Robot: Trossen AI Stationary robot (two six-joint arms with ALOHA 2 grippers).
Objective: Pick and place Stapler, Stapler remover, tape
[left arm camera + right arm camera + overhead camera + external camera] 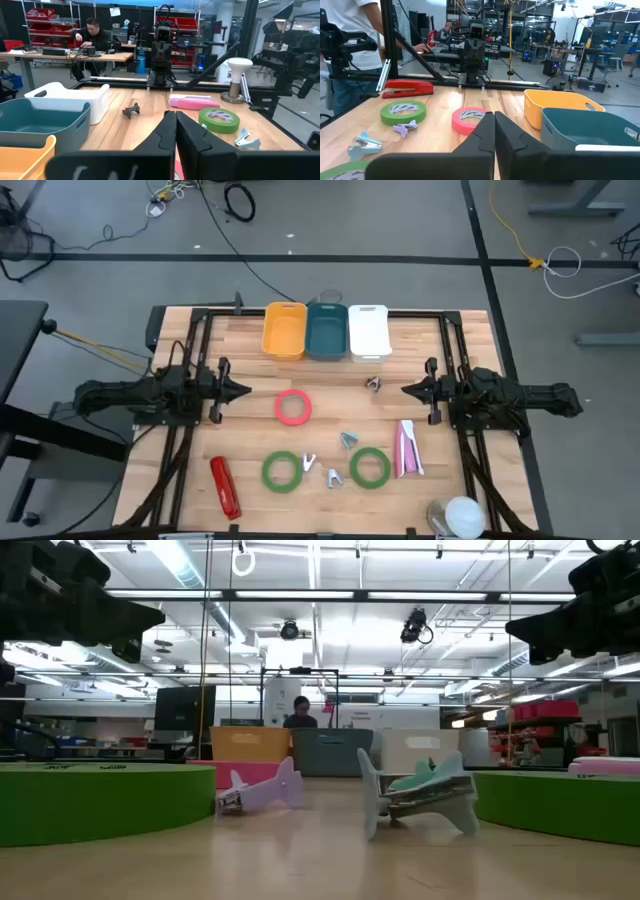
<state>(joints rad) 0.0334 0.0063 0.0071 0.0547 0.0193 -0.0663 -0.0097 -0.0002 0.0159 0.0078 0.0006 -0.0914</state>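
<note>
Front edge: you have the red stapler [225, 486] lying nearest you at the table's left, with a white lamp [460, 515] standing at the right corner.
Front row: two green tape rolls [281, 470] [369, 466] lie flat, with small staple removers [332, 477] scattered between and just behind them; a pink stapler [406, 448] lies just right of the right-hand roll.
Middle: the pinkish-red tape roll [292, 407] lies alone, and one dark staple remover [374, 384] sits further back near the bins.
Left gripper [243, 391]: fingers closed on nothing, held above the table to the left of the red roll.
Right gripper [408, 390]: fingers closed on nothing, held above the table beside the dark remover.
Back edge: yellow bin [284, 331], teal bin [327, 330] and white bin [368, 331] stand touching in a row.
Risk one: both sets of fingers must open before you descend, or they will shove a flat roll aside.
Risk two: the removers crowd the green rolls, so a wide grasp could catch one too.
Risk three: both arms reaching the centre together could collide.
Writing: faint print shows inside the tape rolls, too small to read; no brand is legible.
</note>
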